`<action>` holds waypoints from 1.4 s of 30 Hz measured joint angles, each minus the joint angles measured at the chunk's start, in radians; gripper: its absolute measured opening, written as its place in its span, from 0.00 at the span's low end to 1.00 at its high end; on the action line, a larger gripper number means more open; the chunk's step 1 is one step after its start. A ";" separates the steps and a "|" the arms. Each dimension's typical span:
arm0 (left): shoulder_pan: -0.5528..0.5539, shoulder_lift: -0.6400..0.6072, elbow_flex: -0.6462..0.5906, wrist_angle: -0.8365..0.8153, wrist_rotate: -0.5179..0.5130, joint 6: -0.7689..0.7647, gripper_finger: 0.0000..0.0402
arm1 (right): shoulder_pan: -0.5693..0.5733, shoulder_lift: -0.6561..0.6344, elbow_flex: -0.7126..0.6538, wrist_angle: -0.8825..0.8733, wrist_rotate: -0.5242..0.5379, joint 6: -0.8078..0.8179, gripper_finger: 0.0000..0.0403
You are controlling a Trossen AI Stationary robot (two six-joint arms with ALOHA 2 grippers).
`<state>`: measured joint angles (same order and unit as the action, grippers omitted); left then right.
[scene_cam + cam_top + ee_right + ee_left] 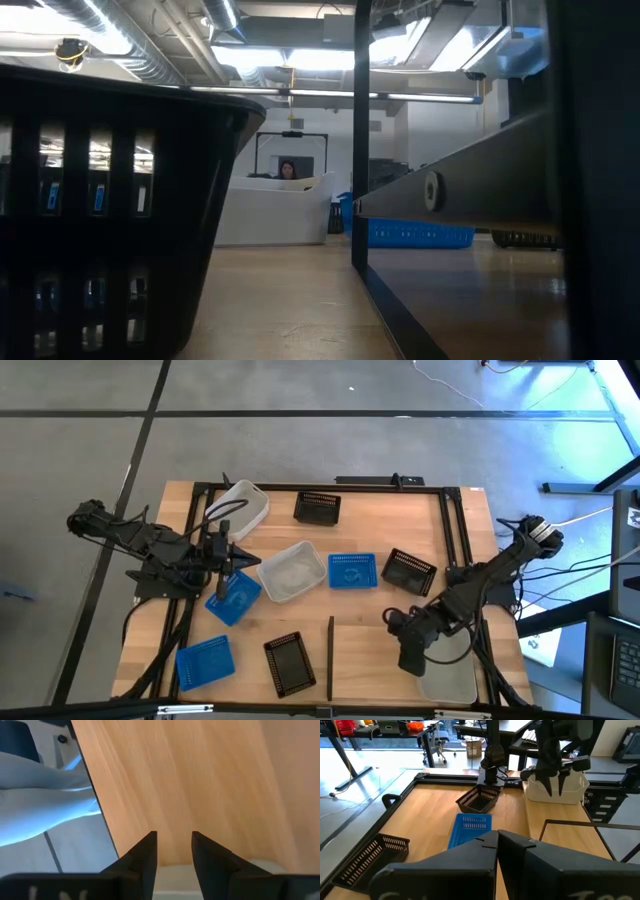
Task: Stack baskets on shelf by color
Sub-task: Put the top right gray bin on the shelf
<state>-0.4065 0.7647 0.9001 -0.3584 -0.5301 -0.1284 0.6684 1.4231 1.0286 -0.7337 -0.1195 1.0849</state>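
Note:
The shelf is a pale panel at the table's near right, with a black upright bar on its left edge. One white basket rests on it by its bottom, at the near right corner. My right gripper hangs open just left of that basket, pointing steeply down over bare wood. My left gripper hovers shut and empty above a blue basket. Loose on the table lie two white, two more blue and three black baskets.
A white basket and a black one sit near the far edge. A blue basket and a black one sit near the front edge, left of the bar. A black frame runs along the table's sides.

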 joint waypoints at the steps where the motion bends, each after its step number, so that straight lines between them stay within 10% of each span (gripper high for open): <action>1: 0.000 0.000 0.000 0.000 0.000 0.000 0.00 | 0.003 0.000 0.000 -0.004 -0.006 0.009 0.29; 42: 0.000 0.000 0.000 0.000 0.000 0.000 0.00 | 0.057 0.000 -0.027 0.157 -0.086 0.010 0.29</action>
<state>-0.4064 0.7647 0.9001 -0.3584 -0.5304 -0.1287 0.7254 1.4235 1.0016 -0.5763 -0.2056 1.0945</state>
